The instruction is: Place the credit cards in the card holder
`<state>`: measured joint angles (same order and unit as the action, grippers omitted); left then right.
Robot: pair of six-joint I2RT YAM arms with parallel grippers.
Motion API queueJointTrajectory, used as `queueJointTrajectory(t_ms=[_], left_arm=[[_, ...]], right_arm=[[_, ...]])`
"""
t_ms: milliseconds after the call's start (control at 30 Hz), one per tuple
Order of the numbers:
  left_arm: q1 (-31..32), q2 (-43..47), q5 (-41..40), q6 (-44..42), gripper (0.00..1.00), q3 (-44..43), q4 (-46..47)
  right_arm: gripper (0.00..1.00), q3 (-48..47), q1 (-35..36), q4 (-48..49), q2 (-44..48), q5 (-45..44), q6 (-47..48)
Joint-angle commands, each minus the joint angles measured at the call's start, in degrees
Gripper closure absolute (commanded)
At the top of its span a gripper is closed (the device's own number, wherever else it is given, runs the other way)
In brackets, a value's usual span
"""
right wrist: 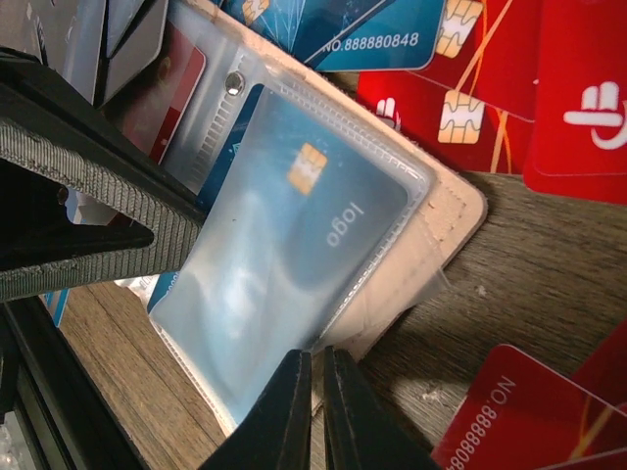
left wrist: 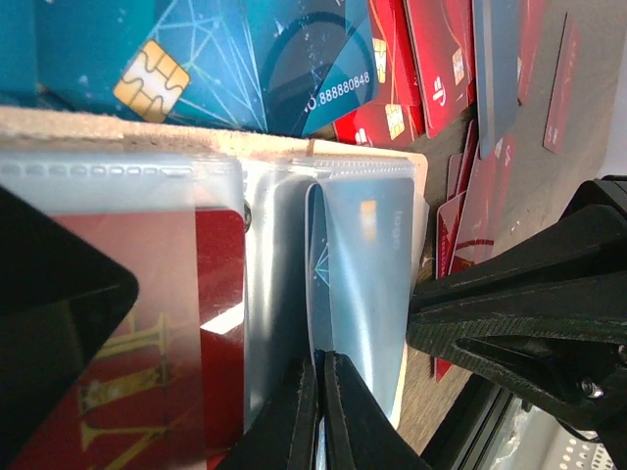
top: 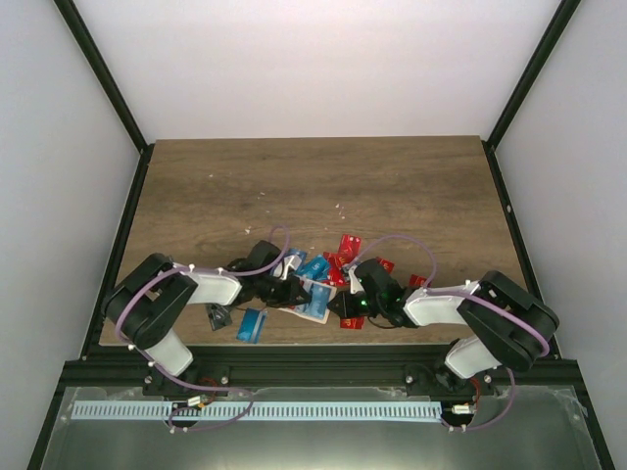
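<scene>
The beige card holder (top: 315, 305) lies open between the two arms, its clear sleeves fanned out. One sleeve holds a blue card (right wrist: 294, 225) marked "logo" and is lifted off the beige cover (right wrist: 446, 211). My left gripper (left wrist: 321, 392) is shut on that sleeve's near edge. My right gripper (right wrist: 315, 392) is shut on the sleeve's edge from the other side. Another sleeve holds a red card (left wrist: 147, 323). Loose red credit cards (top: 345, 250) and blue credit cards (top: 313, 266) lie just behind the holder.
A single blue card (top: 252, 325) and a dark card (top: 217, 315) lie near the table's front edge, left of the holder. The black rail (top: 313, 367) with both arm bases runs along that edge. More red cards (right wrist: 529, 411) lie right of the holder.
</scene>
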<state>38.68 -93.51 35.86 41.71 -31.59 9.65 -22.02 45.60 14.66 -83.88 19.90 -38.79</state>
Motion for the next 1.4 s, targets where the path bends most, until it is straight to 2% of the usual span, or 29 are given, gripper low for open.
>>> queueJointTrajectory(t_ms=[0,200,333,467,500,633,733,800,900,1200,1367], left_arm=[[2.0,-2.9,-0.2,-3.0,0.96,-1.2,-3.2],[2.2,-2.6,-2.2,-3.6,0.96,-1.7,-5.5],[2.4,0.9,-6.4,-4.0,0.92,-1.8,-8.6],[2.8,5.6,-9.6,-4.5,0.78,-2.3,-12.1],[3.1,6.7,-10.6,-4.7,0.74,-2.4,-13.0],[3.8,11.7,-13.5,-4.5,0.55,-2.0,-15.4],[4.9,16.5,-16.3,-4.2,0.45,-0.6,-16.0],[5.9,19.6,-19.2,-5.2,0.42,0.1,-16.5],[6.8,22.7,-22.8,-7.1,0.45,0.8,-16.9],[7.8,21.6,-22.7,-9.6,0.76,3.5,-11.9],[8.0,18.5,-22.3,-10.5,0.81,4.0,-9.9]], right_arm=[[0.92,1.5,0.6,-9.7,-3.7,-7.8,-1.3],[0.89,1.8,0.6,-11.2,-0.4,-7.5,-1.6],[0.86,2.6,0.6,-12.4,4.5,-6.9,-2.0],[0.77,2.6,0.6,-13.9,9.7,-6.4,-2.8],[0.72,2.7,0.6,-14.2,11.1,-6.4,-3.1],[0.64,3.2,0.6,-14.5,16.4,-6.9,-5.4],[0.58,4.9,0.6,-11.7,20.0,-5.7,-8.9],[0.55,6.5,0.6,-7.8,21.8,-3.4,-11.6],[0.52,8.2,0.6,-1.9,22.5,-0.8,-15.6],[0.52,8.3,0.6,10.3,13.2,4.7,-20.4],[0.54,7.1,0.6,13.7,7.9,5.8,-21.3]])
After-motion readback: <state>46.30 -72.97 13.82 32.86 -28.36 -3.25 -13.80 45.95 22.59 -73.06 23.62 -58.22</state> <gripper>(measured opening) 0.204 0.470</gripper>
